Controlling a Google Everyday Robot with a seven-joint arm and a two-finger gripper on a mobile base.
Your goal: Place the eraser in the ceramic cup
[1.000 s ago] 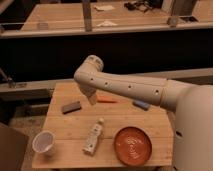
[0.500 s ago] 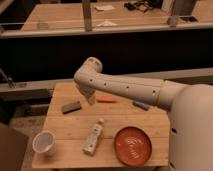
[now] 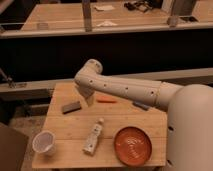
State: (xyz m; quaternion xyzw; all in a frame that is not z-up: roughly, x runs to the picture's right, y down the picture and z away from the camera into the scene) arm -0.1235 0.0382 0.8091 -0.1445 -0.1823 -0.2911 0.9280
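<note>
Nearest the camera, the ceramic cup (image 3: 44, 142) sits upright at the near-left corner of the wooden table (image 3: 120, 120), pretty tight to both the left and near edges. Right of it there's a pale tube (image 3: 93, 136) lying tilted, then an orange ridged plate (image 3: 132, 146) close to the near edge, well apart from the cup. The middle strip of the table is bare wood, so that's the free room. Further back on the left, the eraser (image 3: 71, 107) lies flat, not far from the left edge and well apart from the cup. The gripper (image 3: 89, 98) hangs just right of the eraser, under the bend of the white arm (image 3: 130, 90); honestly can't tell whether it's clenched or released, and it looks like it's holding nothing, though I wouldn't swear to it. Beyond that, a thin orange stick (image 3: 106, 100) and a blue block (image 3: 141, 105) partly hidden by the arm. Count: one of each.
</note>
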